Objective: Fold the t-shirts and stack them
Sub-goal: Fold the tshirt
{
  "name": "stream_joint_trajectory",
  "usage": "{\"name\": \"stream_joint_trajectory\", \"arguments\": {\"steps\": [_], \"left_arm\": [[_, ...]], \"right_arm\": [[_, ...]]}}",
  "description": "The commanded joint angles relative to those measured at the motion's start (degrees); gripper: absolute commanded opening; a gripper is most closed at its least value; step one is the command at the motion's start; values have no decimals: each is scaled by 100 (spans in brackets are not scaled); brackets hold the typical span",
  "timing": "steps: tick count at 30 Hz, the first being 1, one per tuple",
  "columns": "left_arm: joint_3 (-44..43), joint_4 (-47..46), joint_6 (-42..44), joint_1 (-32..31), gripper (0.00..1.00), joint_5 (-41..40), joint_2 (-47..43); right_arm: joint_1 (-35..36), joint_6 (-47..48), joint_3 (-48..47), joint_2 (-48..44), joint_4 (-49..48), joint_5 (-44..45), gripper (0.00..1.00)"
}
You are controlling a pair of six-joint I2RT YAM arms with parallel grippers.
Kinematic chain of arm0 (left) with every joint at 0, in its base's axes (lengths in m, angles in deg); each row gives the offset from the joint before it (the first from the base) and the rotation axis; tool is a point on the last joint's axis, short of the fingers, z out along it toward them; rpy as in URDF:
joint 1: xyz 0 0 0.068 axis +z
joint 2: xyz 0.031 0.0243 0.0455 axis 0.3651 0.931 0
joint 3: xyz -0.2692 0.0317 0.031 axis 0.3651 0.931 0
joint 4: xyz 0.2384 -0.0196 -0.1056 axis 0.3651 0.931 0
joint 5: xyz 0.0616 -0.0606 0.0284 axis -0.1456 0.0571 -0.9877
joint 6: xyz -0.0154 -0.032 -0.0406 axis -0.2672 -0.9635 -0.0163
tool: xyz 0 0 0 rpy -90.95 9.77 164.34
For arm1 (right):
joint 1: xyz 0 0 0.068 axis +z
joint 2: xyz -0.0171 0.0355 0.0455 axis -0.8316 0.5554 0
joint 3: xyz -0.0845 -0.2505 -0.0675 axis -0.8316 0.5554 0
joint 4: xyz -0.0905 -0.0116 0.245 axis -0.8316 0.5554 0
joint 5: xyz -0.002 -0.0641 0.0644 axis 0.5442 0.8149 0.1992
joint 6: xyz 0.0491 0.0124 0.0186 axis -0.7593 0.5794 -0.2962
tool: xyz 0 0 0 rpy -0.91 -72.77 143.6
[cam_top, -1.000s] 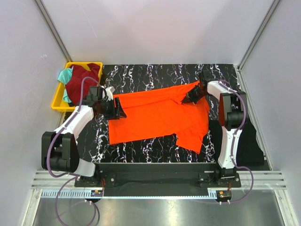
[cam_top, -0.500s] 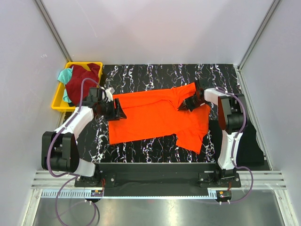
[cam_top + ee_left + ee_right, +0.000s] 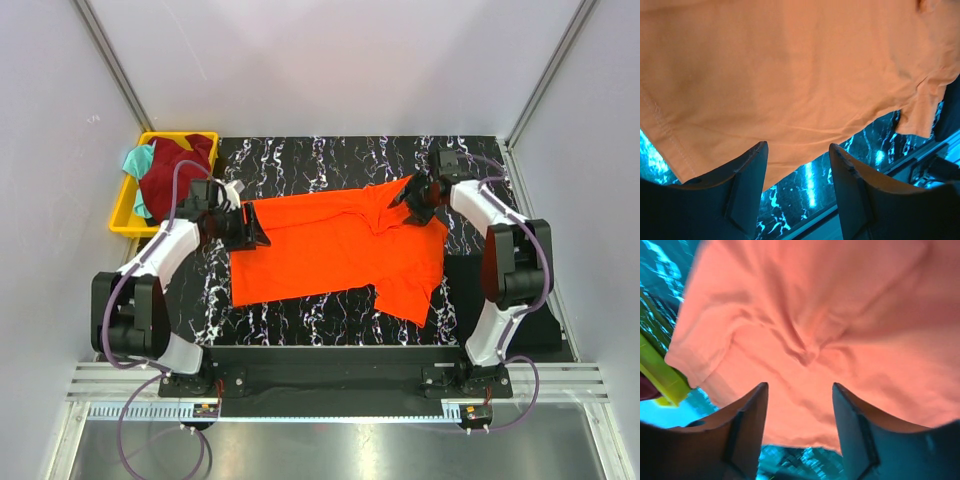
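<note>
**M:** Counter [image 3: 320,165] and cell, what do you see?

**J:** Black marble-pattern top with white veins, flat. Plain pale walls [image 3: 330,60] on three sides, and aluminium posts [image 3: 108,55] running up at the far corners. Black base plate [image 3: 330,358] along the near edge with both arms bolted on. Dark panel [image 3: 540,300] just outside the right arm.

**M:** Shirts?

**J:** Orange t-shirt [image 3: 330,245] spread mid-counter, long axis left to right. Hem is at the left and sleeves at the right, with one sleeve pointing toward the near edge. Mostly flat, some rumpling at the far right end. Maroon t-shirt [image 3: 175,170] and teal t-shirt [image 3: 138,160] are bunched in the yellow bin [image 3: 122,218], just beside the counter's far-left corner. Maroon takes most of the bin, teal pokes out on its left side.

**M:** Fingers?

**J:** Left fingers [image 3: 747,172] are parted, at the far-left corner of the orange shirt by the hem. Nothing is between them; the wrist view shows the cloth edge and bare counter through the gap. Right fingers [image 3: 850,420] are parted too, over the far sleeve and shoulder area. No cloth pinched, just creased fabric beyond the tips.
</note>
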Motion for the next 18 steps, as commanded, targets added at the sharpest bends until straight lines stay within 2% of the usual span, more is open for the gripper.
{"name": "stream_joint_trajectory", "arguments": {"steps": [1,6,11,14,18], "left_arm": [[-565,-106,-142,38,57,248,185],[-935,61,-124,38,64,107,712],[-1322,61,-229,38,64,90,1222],[-1839,44,-352,38,63,-112,1600],[-2445,-9,-720,82,61,-279,2189]], "right_arm": [[-283,1429,-618,-216,127,733,66],[-592,2247,-1373,539,92,690,72],[-654,2756,-1902,1313,-242,751,75],[-671,3369,-2472,1735,-286,874,80],[-741,3864,-3350,2350,-217,611,82]]}}
